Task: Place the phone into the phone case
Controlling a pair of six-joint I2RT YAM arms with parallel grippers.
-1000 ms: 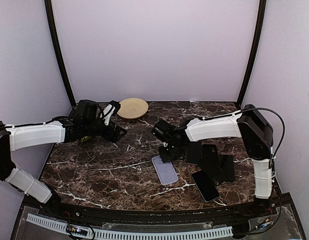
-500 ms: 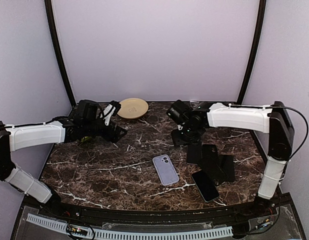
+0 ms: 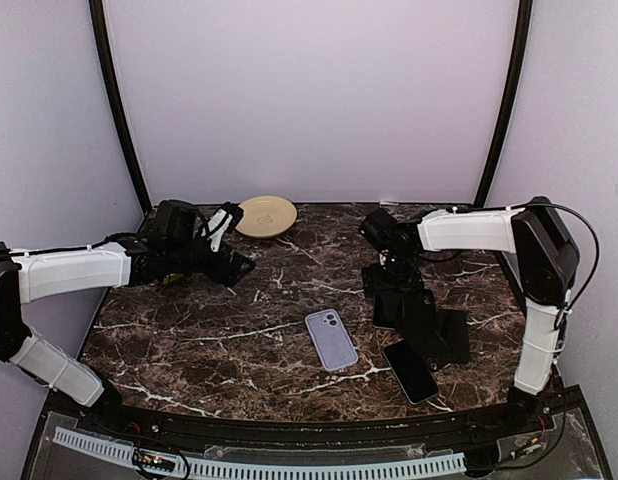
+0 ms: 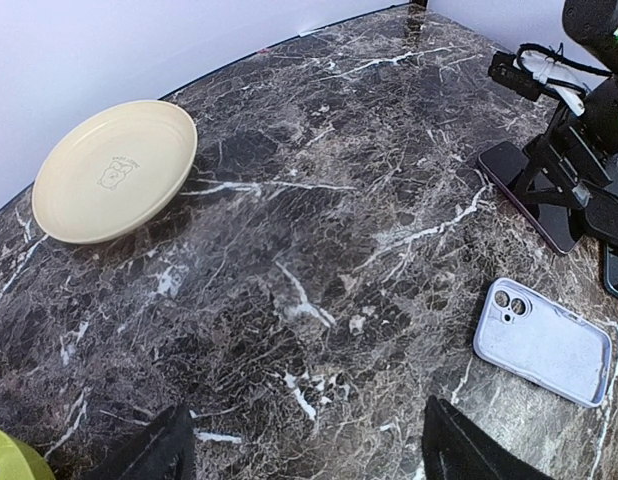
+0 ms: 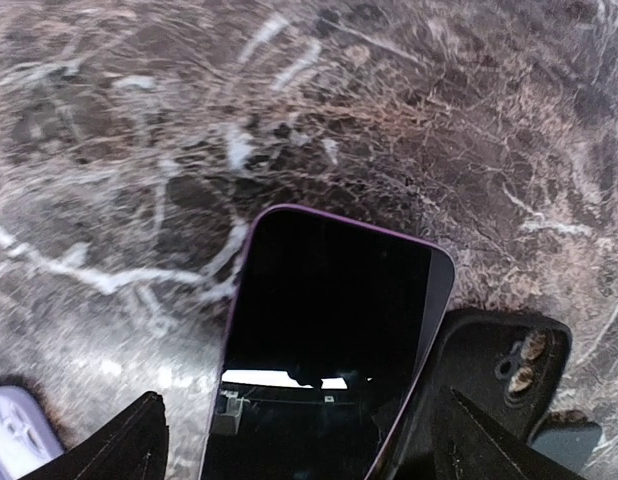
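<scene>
A lavender phone case [image 3: 330, 339] lies flat near the table's middle with its camera cutout up; it also shows in the left wrist view [image 4: 542, 342]. A dark-screened phone with a purple edge [image 5: 329, 330] lies face up directly under my right gripper [image 5: 314, 450], which is open and touches nothing. In the top view that gripper [image 3: 384, 278] hovers at the far end of the phone [image 3: 387, 308]. My left gripper [image 3: 234, 265] hangs open over bare marble at the back left, its fingertips [image 4: 149, 455] empty.
A black case with camera holes [image 5: 509, 370] lies against the phone's right side. Another black phone [image 3: 410, 371] and dark cases [image 3: 451, 335] lie at the front right. A cream plate [image 3: 266, 215] sits at the back. A green object [image 4: 7, 462] is at the left.
My right gripper rose off the lavender case, opened, and swung back and right to above the purple-edged phone. The left arm stayed still.
</scene>
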